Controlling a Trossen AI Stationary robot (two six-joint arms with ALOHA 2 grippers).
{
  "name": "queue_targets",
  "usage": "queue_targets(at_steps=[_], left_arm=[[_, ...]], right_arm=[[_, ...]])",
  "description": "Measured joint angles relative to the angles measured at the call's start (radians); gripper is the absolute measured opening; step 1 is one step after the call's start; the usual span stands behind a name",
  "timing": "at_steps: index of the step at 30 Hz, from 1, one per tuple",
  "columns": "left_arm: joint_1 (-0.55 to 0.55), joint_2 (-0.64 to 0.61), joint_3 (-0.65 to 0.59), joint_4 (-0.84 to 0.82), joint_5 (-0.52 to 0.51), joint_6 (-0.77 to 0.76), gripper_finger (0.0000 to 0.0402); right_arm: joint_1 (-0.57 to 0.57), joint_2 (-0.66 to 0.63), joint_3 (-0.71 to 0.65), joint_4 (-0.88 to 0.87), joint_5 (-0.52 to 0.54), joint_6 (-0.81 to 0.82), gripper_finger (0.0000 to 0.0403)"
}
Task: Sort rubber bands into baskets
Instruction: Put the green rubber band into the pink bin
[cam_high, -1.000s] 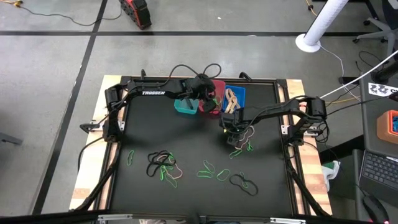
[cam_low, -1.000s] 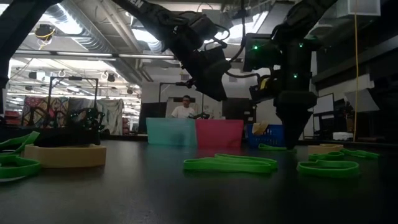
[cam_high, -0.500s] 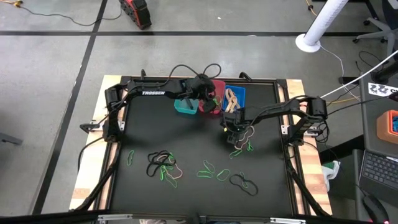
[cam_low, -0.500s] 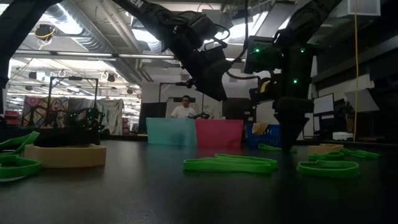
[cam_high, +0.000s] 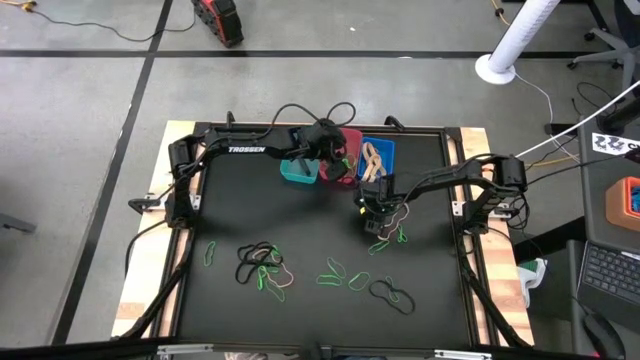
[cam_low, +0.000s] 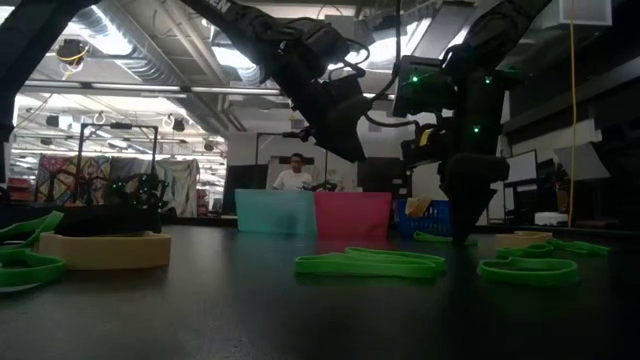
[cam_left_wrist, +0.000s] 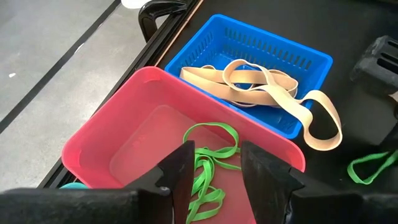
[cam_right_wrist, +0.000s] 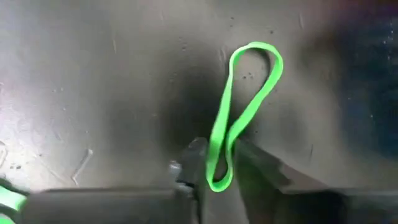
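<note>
While a green rubber band (cam_right_wrist: 233, 118) lies on the table (cam_high: 300, 225) right of centre in your high view, your right gripper (cam_right_wrist: 214, 165) pinches its end. Your left gripper (cam_left_wrist: 214, 168) hangs spread over the red basket (cam_left_wrist: 112, 134), upper middle.

Around the sorting table: a workshop floor and its clutter

A black table (cam_high: 250, 215) is sitting on grey concrete; a red-and-black device (cam_high: 218, 18) is lying beyond it, a white pole base (cam_high: 497, 67) is standing to one side, a laptop (cam_high: 610, 275) is resting nearby, and a person (cam_low: 295, 173) is showing far behind.
</note>
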Motion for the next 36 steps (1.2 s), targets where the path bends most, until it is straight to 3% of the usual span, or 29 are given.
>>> queue_targets(at_steps=[3,5,10,15,25,36], left_arm=[[0.000,0.000,0.000,0.000,0.000,0.000,0.0127],[0.000,0.000,0.000,0.000,0.000,0.000,0.0127],[-0.003,-0.003,0.000,0.001,0.001,0.000,0.0127],[-0.027,-0.019,0.000,-0.006,0.000,0.040,0.0127],[-0.109,-0.095,0.000,-0.088,0.002,0.084,0.0127],[-0.237,-0.189,0.000,-0.192,0.004,0.082,0.0127]], right_arm=[[0.001,0.000,0.000,0.007,0.005,-0.025,0.0020],[0.001,0.000,0.000,0.008,0.007,-0.036,0.0008],[0.001,-0.004,0.000,0.008,0.008,-0.039,0.0023],[-0.001,-0.031,-0.003,0.020,0.004,-0.047,0.0004],[-0.001,-0.101,0.001,0.034,-0.007,-0.047,0.0004],[-0.001,-0.108,0.135,0.054,-0.007,-0.150,0.0002]])
